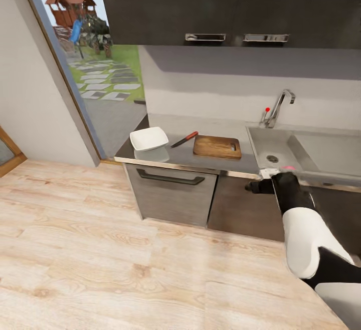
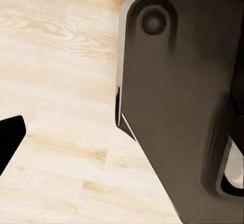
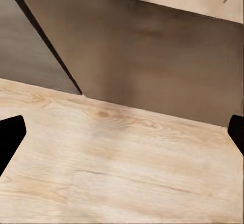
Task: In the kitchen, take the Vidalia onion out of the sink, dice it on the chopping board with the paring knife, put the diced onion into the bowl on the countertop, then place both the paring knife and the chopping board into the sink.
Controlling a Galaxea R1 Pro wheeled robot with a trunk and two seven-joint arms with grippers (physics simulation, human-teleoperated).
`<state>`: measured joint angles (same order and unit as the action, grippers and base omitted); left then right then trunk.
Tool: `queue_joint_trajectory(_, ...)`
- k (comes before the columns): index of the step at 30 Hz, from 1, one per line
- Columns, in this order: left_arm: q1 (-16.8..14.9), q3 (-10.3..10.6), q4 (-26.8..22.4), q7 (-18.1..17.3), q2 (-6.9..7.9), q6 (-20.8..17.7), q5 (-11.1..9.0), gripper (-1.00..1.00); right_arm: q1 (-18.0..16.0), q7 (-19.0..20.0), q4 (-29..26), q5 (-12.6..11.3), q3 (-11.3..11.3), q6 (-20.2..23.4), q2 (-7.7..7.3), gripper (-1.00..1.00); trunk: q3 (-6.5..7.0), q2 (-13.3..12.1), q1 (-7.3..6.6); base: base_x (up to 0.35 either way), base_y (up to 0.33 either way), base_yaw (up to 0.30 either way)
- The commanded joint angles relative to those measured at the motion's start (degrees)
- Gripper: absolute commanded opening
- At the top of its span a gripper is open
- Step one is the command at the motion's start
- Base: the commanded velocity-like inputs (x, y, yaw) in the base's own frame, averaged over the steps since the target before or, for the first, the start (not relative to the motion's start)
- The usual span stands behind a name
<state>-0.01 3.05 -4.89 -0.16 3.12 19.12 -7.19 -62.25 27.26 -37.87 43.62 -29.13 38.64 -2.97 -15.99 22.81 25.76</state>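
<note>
Nearest, the right arm [image 1: 301, 230] is raised to about countertop height in front of the cabinets. The right gripper [image 3: 122, 127] is showing both fingertips spread wide over bare floor, holding nothing. Can't tell the left gripper's state; one fingertip [image 2: 10, 137] is in frame.

On the countertop [image 1: 200, 157]: bowl [image 1: 149, 138] sitting empty, knife [image 1: 184, 139] lying just beside the chopping board [image 1: 217, 146], board bare.

Beyond, the sink [image 1: 273, 149]: drain visible, something small and pink near the gripper, likely the onion.

Judging nothing is done yet; every step is remaining.
</note>
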Motion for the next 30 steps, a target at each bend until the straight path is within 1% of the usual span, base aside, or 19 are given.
queue_joint_trajectory(1,0.0,0.4,-0.4,0.0,0.06,0.1,-0.5,1.00,-0.1,-0.2,1.5,0.5,-0.3,-1.0,-0.20,1.00,-0.09,0.1,0.03,-0.006,0.000,0.000)
queue_joint_trajectory(3,0.0,0.4,-1.5,0.0,0.16,0.1,-0.5,1.00,-0.1,-2.7,6.0,0.4,-0.7,-5.1,-0.86,1.00,-0.09,0.1,0.03,-0.002,0.000,0.000)
queue_joint_trajectory(9,0.0,0.3,-3.0,-0.1,0.14,0.1,-0.5,1.00,0.1,-4.8,13.1,0.4,-0.9,-9.3,-1.76,1.00,-0.09,0.1,0.03,0.000,0.000,0.000)
queue_joint_trajectory(10,0.0,0.3,-3.6,-0.1,0.13,0.1,-0.5,1.00,0.2,-5.3,14.3,0.4,-0.9,-10.8,-1.82,1.00,-0.09,0.1,0.03,0.000,0.000,0.000)
queue_joint_trajectory(11,0.0,0.3,-4.5,-0.1,0.13,0.1,-0.5,1.00,0.2,-6.3,16.1,0.4,-0.9,-13.6,-1.88,1.00,-0.09,0.1,0.03,0.000,0.000,0.000)
queue_joint_trajectory(15,0.0,0.3,-6.1,0.0,0.13,0.1,-0.5,1.00,0.7,-9.1,20.8,0.3,-0.9,-19.0,-2.14,1.00,-0.09,0.1,0.03,0.000,0.000,0.000)
queue_joint_trajectory(17,0.0,0.3,-7.4,0.1,0.13,0.0,-0.5,1.00,3.1,-10.6,25.8,0.0,-0.9,-24.3,-2.66,1.00,-0.09,0.1,0.03,0.000,0.000,0.000)
queue_joint_trajectory(18,0.0,0.3,-7.7,0.1,0.13,0.0,-0.5,1.00,3.8,-10.7,26.8,-0.2,-0.9,-25.8,-2.73,1.00,-0.09,0.1,0.03,0.000,0.000,0.000)
queue_joint_trajectory(19,0.0,0.3,-8.2,0.1,0.11,-0.1,-0.5,1.00,5.3,-11.1,28.6,-0.8,-0.9,-29.0,-2.83,1.00,-0.09,0.1,0.03,0.000,0.000,0.000)
queue_joint_trajectory(20,0.0,0.3,-8.3,0.1,0.10,-0.1,-0.5,1.00,6.1,-11.3,29.4,-1.3,-0.9,-30.8,-2.86,1.00,-0.09,0.1,0.03,0.000,0.000,0.000)
queue_joint_trajectory(21,0.0,0.3,-8.6,0.1,0.08,-0.1,-0.5,1.00,7.8,-11.9,30.9,-2.4,-0.9,-34.3,-2.92,1.00,-0.09,0.1,0.03,0.000,0.000,0.000)
queue_joint_trajectory(22,0.0,0.3,-8.7,0.1,0.07,-0.1,-0.5,1.00,8.7,-12.3,31.5,-3.0,-0.9,-36.0,-2.93,1.00,-0.09,0.1,0.03,0.000,0.000,0.000)
queue_joint_trajectory(23,0.0,0.3,-8.8,0.1,0.04,-0.1,-0.5,1.00,10.4,-13.1,32.7,-4.3,-0.9,-39.0,-2.96,1.00,-0.09,0.1,0.03,0.000,0.000,0.000)
queue_joint_trajectory(24,0.0,0.3,-8.9,0.1,0.02,-0.1,-0.5,1.00,11.3,-13.5,33.3,-4.9,-0.9,-40.4,-2.97,1.00,-0.09,0.1,0.03,0.000,0.000,0.000)
queue_joint_trajectory(25,0.0,0.3,-9.0,0.2,0.00,-0.1,-0.5,1.00,13.1,-14.2,34.4,-5.9,-0.9,-42.9,-2.98,1.00,-0.09,0.1,0.03,0.000,0.000,0.000)
queue_joint_trajectory(27,0.0,0.3,-9.0,0.2,-0.04,-0.1,-0.5,1.00,15.0,-14.7,35.2,-6.7,-0.9,-45.3,-2.98,1.00,-0.09,0.1,0.03,0.000,0.000,0.000)
queue_joint_trajectory(28,0.0,0.3,-9.0,0.2,-0.09,-0.1,-0.5,1.00,17.0,-15.1,35.7,-7.2,-0.9,-47.9,-2.96,1.00,-0.09,0.1,0.03,0.000,0.000,0.000)
queue_joint_trajectory(29,0.0,0.3,-9.0,0.2,-0.12,-0.1,-0.5,1.00,18.2,-15.2,35.8,-7.4,-0.9,-49.4,-2.95,1.00,-0.09,0.1,0.03,0.000,0.000,0.000)
queue_joint_trajectory(30,0.0,0.3,-9.1,0.2,-0.19,-0.1,-0.5,1.00,20.6,-15.4,36.1,-7.6,-0.8,-52.6,-2.89,1.00,-0.09,0.1,0.03,0.000,0.000,0.000)
